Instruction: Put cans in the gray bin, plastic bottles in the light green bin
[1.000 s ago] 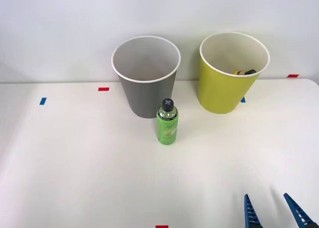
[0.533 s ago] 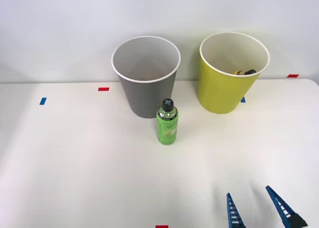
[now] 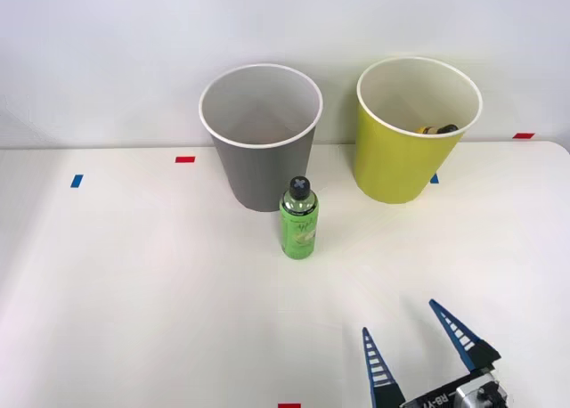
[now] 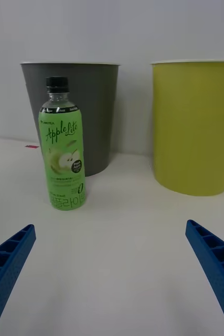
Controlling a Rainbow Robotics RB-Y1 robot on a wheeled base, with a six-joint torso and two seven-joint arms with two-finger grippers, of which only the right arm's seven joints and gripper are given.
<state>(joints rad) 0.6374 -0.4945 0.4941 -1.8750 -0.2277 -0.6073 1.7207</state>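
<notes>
Gray bin (image 3: 260, 136) stands beyond the fingers, leftward. Green-labelled bottle (image 3: 299, 218) stands upright ahead of the spread, empty right gripper (image 3: 413, 343), not yet lined up for grasping. Light green bin (image 3: 415, 127) holds what may be the yellow-labelled bottle (image 3: 436, 129).

Inside the light green bin (image 3: 392, 172), at its rim's four o'clock, a yellow-labelled bottle (image 3: 436, 129) shows just its capped end; the wall hides the rest, label unreadable.

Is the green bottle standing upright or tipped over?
Upright: the green bottle stands on its base on the table, black cap on top.
</notes>
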